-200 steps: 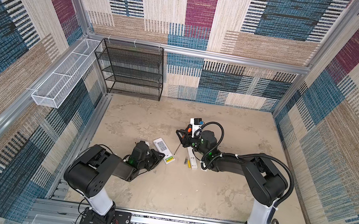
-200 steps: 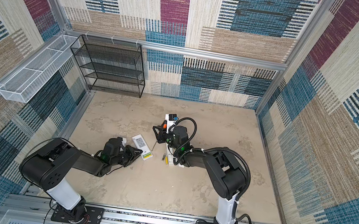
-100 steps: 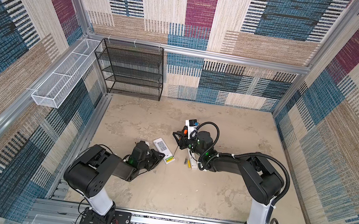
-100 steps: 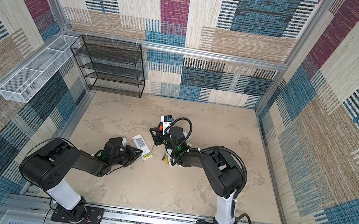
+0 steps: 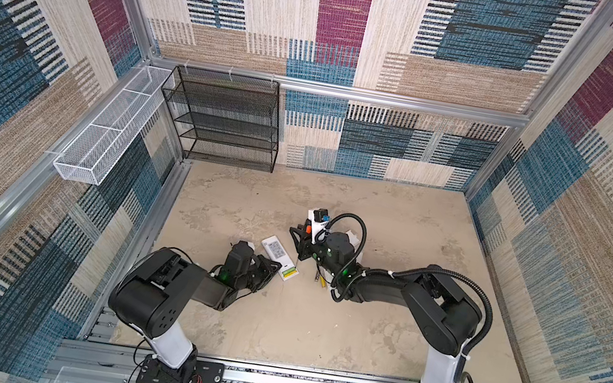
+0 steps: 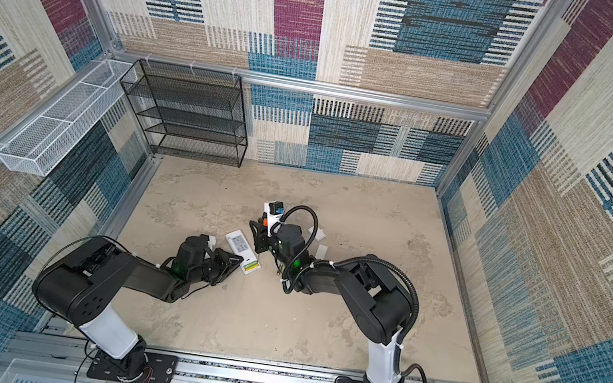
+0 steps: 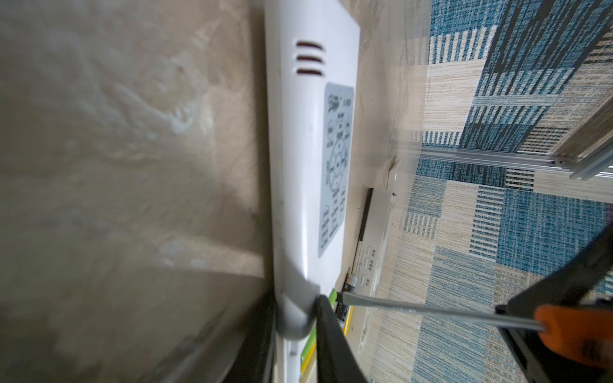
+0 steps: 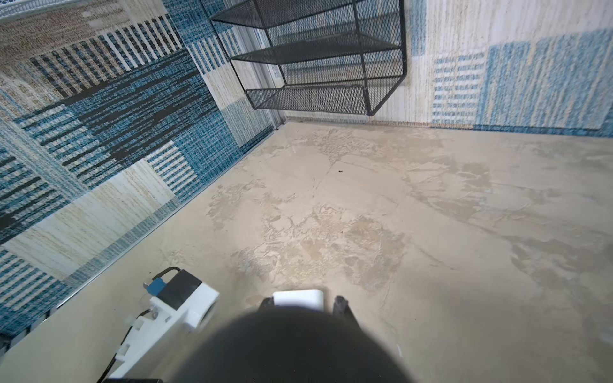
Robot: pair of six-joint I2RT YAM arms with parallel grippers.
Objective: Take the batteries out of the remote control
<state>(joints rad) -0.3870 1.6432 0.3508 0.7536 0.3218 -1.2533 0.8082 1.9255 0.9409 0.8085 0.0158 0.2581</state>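
Remote [image 5: 277, 253], white, lies flat on the surface [image 5: 315, 329] with its open battery bay facing up at the end nearer the arm bases. Yellow-green batteries [image 5: 289, 273] sit in that bay; in the left wrist view a green one [image 7: 332, 295] shows at the bay's edge.

The left tool [image 5: 271, 270] lies low and is closed on the remote at the bay end. One black finger [image 7: 331, 331] presses against the white shell.

The right tool [image 5: 301, 244] stands just beyond the remote and is clamped on the orange handle of a screwdriver [image 7: 431, 310]. The shaft reaches across to the bay, and its flat tip sits at the green battery's end. Whether they touch cannot be told.

Loose batteries [image 5: 320, 279], one dark and one yellow, lie on the surface just beside the remote, under the right arm's wrist. A white panel [image 7: 374, 238] lies beyond them.

A black rack [image 5: 224, 119] stands against the back wall, and a white basket [image 5: 108, 134] hangs on the left wall.
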